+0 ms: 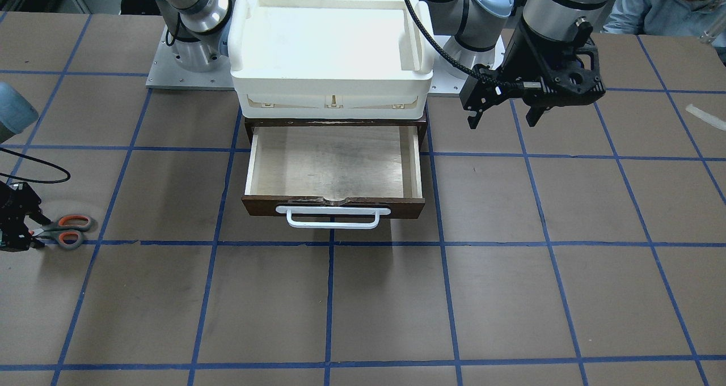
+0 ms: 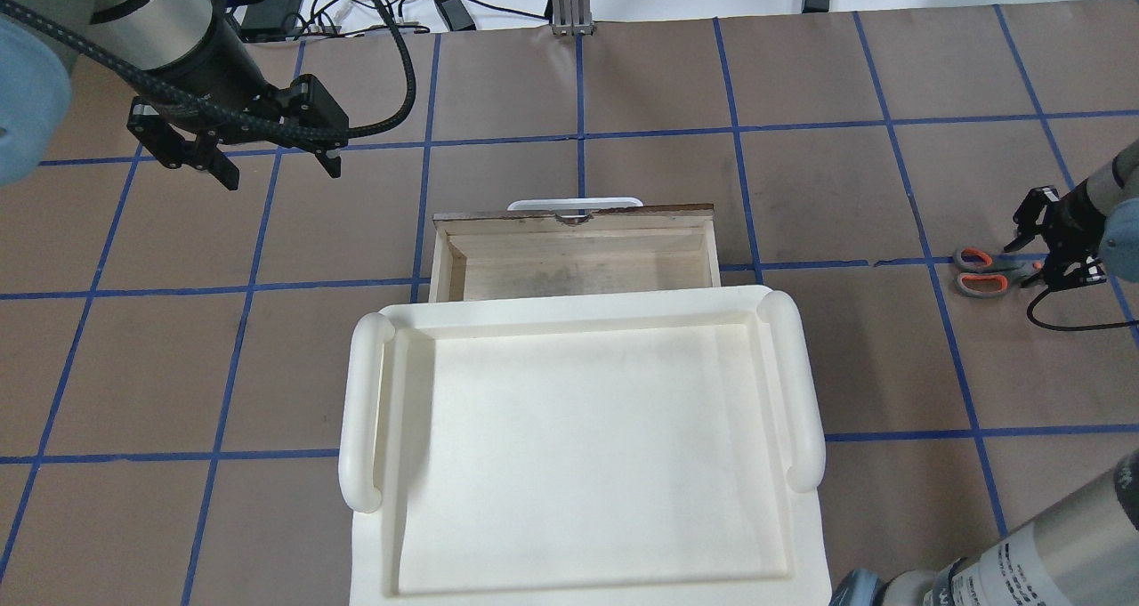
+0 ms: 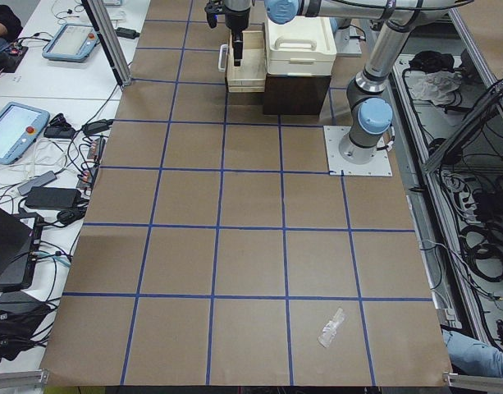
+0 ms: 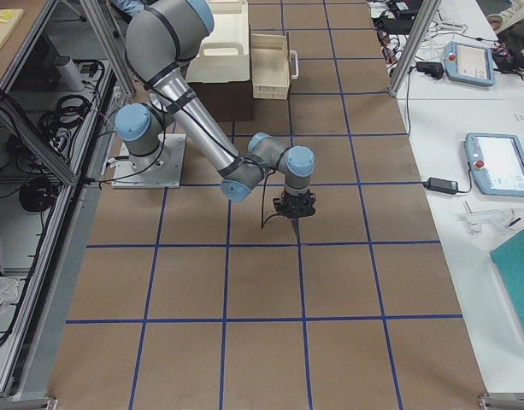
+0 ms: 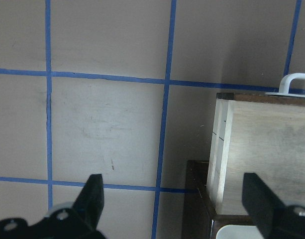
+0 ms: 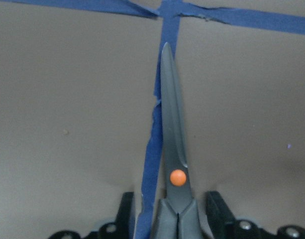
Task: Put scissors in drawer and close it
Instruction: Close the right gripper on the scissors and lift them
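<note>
One counter (image 1: 510, 295) carries one cream tray (image 1: 244, 51) set above one drawer (image 1: 334, 204), which is pulled open. One pair of scissors (image 6: 174, 149) lies flat on the counter, well to the robot's right of the drawer. Its neck sits between the spread fingers of the right pincer (image 6: 170, 198), ungripped. The left pincer (image 1: 502, 123) hangs released near the drawer's other side.

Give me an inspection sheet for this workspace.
Surface: brown table with a blue tape grid.
Job's things: scissors lie on the table, apart from the drawer, which is open and empty.
Clutter: clear wrapper on the table; cream tray on the cabinet.
Hands: left hand open, beside the drawer; right hand open, straddling the scissors.
Cables: black cables at both wrists.
Surroundings: operator; teach pendants on a side bench.
</note>
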You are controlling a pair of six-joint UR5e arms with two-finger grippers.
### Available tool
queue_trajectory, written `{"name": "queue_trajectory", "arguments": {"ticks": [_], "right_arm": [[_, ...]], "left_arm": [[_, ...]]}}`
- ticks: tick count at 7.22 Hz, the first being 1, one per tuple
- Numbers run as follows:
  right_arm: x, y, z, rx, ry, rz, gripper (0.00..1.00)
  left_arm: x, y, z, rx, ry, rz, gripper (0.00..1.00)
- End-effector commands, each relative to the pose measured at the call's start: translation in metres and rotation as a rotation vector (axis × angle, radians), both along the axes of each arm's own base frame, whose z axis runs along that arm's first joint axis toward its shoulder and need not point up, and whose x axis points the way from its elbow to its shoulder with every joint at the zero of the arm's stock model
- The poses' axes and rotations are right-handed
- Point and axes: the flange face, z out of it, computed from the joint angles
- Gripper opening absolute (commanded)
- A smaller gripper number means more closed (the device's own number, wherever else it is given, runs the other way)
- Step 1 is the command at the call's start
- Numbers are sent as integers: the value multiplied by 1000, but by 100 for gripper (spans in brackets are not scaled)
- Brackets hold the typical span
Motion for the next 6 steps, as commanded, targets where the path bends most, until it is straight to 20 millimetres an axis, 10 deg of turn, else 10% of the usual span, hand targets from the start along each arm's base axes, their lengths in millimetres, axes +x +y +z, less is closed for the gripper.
{"name": "queue_trajectory", "arguments": {"ticks": [1, 6], "right_arm": [[7, -2, 1, 1, 3, 14, 51], [7, -2, 1, 4, 4, 22, 32]], "left_arm": [[5, -2, 6, -35, -6, 3, 100], [28, -3, 12, -48, 0, 30, 100]]}}
